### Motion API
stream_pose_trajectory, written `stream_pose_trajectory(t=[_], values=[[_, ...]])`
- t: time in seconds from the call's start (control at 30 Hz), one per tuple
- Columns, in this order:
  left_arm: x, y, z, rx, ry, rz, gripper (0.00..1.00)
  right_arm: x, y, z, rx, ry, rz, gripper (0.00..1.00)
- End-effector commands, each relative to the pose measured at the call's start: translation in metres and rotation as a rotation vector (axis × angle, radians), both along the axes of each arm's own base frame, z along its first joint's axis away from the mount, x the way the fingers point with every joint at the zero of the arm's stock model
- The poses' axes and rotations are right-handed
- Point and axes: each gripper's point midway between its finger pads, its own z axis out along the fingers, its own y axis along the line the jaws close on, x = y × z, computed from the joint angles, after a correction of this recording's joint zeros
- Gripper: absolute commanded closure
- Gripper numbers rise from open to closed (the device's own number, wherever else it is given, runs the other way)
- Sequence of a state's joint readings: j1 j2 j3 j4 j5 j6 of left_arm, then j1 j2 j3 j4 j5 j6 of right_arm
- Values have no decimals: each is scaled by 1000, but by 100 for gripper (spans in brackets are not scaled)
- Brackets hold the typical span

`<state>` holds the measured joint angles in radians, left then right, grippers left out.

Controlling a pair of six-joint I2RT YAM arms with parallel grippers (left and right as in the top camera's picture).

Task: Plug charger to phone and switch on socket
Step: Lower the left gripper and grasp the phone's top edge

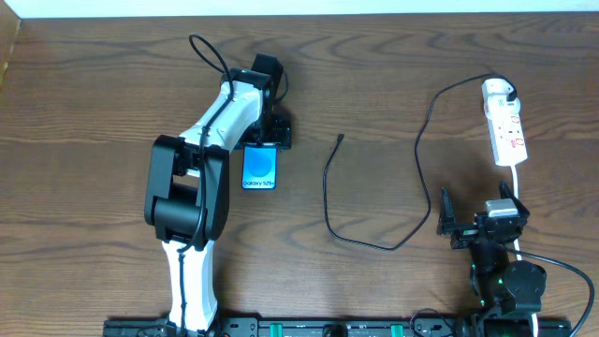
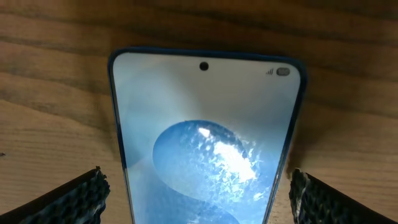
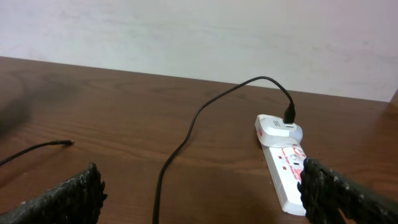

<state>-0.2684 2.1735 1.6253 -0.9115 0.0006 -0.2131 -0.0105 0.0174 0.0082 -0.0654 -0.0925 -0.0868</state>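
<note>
The phone [image 1: 259,168] lies flat on the table, its blue screen up. My left gripper [image 1: 269,131] hangs over its far end, open, with a finger on each side of the phone [image 2: 205,143] and a small gap at both edges. The charger cable [image 1: 412,168] runs from its free connector tip [image 1: 341,138] in a loop to the white plug [image 1: 496,90] seated in the socket strip [image 1: 506,131]. My right gripper [image 1: 477,220] is open and empty, near the strip's near end. The strip [image 3: 286,177] and the plug [image 3: 277,127] show in the right wrist view, the cable tip [image 3: 67,143] at far left.
The socket's white cord [image 1: 518,187] runs down beside my right arm. The wooden table's far edge [image 1: 299,11] meets a white wall.
</note>
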Motion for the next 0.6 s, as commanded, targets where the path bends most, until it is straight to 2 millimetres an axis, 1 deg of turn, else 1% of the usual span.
stream_pose_trajectory(t=[0.0, 0.03, 0.1, 0.3, 0.4, 0.57], values=[[-9, 9, -15, 17, 31, 10, 6, 0, 0, -1, 11, 2, -2, 1], [-12, 7, -19, -2, 40, 14, 6, 0, 0, -1, 11, 2, -2, 1], [-14, 5, -21, -33, 52, 20, 6, 0, 0, -1, 11, 2, -2, 1], [-17, 10, -23, -55, 72, 81, 7, 0, 0, -1, 11, 2, -2, 1], [-23, 6, -26, -84, 95, 82, 8, 0, 0, -1, 11, 2, -2, 1], [-32, 7, -34, -84, 118, 83, 16, 0, 0, -1, 11, 2, -2, 1]])
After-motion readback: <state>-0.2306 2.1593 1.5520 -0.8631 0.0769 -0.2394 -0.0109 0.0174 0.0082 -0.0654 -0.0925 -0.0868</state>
